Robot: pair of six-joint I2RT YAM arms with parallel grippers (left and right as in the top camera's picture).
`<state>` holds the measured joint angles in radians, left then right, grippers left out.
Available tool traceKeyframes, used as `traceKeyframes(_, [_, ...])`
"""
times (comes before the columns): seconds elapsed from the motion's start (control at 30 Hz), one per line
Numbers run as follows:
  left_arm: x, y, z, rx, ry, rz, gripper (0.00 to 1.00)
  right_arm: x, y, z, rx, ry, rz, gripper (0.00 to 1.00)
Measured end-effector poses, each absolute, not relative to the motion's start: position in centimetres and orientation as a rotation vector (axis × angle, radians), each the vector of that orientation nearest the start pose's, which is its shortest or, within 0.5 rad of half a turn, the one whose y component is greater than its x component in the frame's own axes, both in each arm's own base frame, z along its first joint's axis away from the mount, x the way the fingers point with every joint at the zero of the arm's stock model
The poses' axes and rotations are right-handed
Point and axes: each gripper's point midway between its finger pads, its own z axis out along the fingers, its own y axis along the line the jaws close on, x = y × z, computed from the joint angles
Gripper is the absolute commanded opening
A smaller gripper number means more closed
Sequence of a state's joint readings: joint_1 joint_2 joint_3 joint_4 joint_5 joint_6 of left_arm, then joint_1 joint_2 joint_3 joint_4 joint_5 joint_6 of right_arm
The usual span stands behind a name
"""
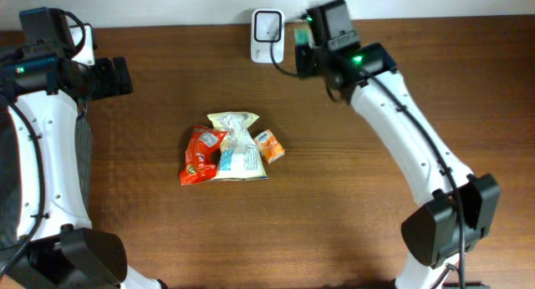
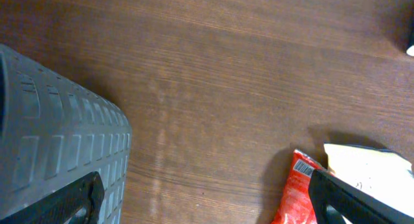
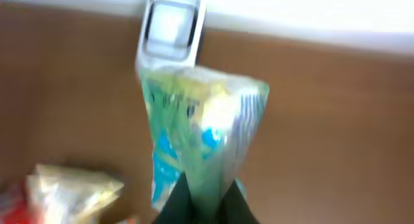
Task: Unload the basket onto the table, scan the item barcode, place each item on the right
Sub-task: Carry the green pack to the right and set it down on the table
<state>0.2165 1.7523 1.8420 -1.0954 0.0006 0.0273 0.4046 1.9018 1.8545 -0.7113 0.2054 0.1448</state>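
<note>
My right tool [image 3: 202, 201] clamps a crinkled green, blue and yellow packet [image 3: 200, 120] just before the white scanner [image 3: 169, 26]; left tool [image 2: 206, 185] stands apart.

Left fingers [image 2: 352, 201] spread wide, right fingers [image 3: 169, 210] clamped shut

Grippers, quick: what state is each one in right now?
Left gripper: open, holding nothing.
Right gripper: shut on a green packet, held up in front of the white scanner.
</note>
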Motion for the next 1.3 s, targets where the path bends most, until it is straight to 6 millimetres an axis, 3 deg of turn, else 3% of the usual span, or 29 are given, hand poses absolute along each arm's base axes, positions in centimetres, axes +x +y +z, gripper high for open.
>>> traceKeyframes(0.07, [42.8, 9.4, 24.7, -0.244, 2.568, 0.091, 0.99, 52.6, 18.7, 27.4, -0.251, 2.114, -0.081, 0.04])
traceKeyframes(0.1, [42.8, 9.4, 24.7, -0.243, 2.567, 0.09, 0.99, 55.3, 20.2, 28.2, -0.325, 1.975, -0.175, 0.04])
traceKeyframes(0.17, [42.7, 9.4, 24.6, -0.244, 2.572, 0.089, 0.99, 59.5, 21.6, 25.2, -0.447, 1.85, -0.328, 0.04])
traceKeyframes(0.23, [42.7, 9.4, 24.7, -0.243, 2.569, 0.09, 0.99, 62.0, 22.7, 17.9, -0.676, 1.818, -0.492, 0.04])
traceKeyframes(0.27, [42.8, 9.4, 24.7, -0.244, 2.568, 0.091, 0.99, 62.5, 23.1, 16.4, -0.734, 1.791, -0.528, 0.04])
traceKeyframes(0.37, [42.8, 9.4, 24.7, -0.244, 2.569, 0.09, 0.99, 63.1, 24.4, 11.7, -0.999, 1.713, -0.626, 0.04])
traceKeyframes(0.4, [42.8, 9.4, 24.7, -0.244, 2.568, 0.09, 0.99, 63.2, 24.6, 11.4, -1.027, 1.695, -0.634, 0.04])
traceKeyframes(0.93, [42.8, 9.4, 24.7, -0.244, 2.568, 0.09, 0.99, 63.6, 25.3, 12.1, -1.078, 1.617, -0.67, 0.04])
traceKeyframes(1.03, [42.8, 9.4, 24.7, -0.244, 2.568, 0.09, 0.99, 63.3, 25.6, 12.9, -1.011, 1.646, -0.613, 0.04])
traceKeyframes(1.13, [42.7, 9.4, 24.7, -0.243, 2.571, 0.089, 0.99, 61.1, 25.3, 18.3, -0.854, 1.749, -0.453, 0.04])
traceKeyframes(1.2, [42.7, 9.4, 24.7, -0.244, 2.57, 0.089, 0.99, 58.0, 24.4, 23.7, -0.763, 1.83, -0.323, 0.04])
traceKeyframes(1.3, [42.8, 9.4, 24.7, -0.243, 2.568, 0.089, 0.99, 51.1, 21.8, 26.5, -0.648, 2.086, -0.149, 0.04])
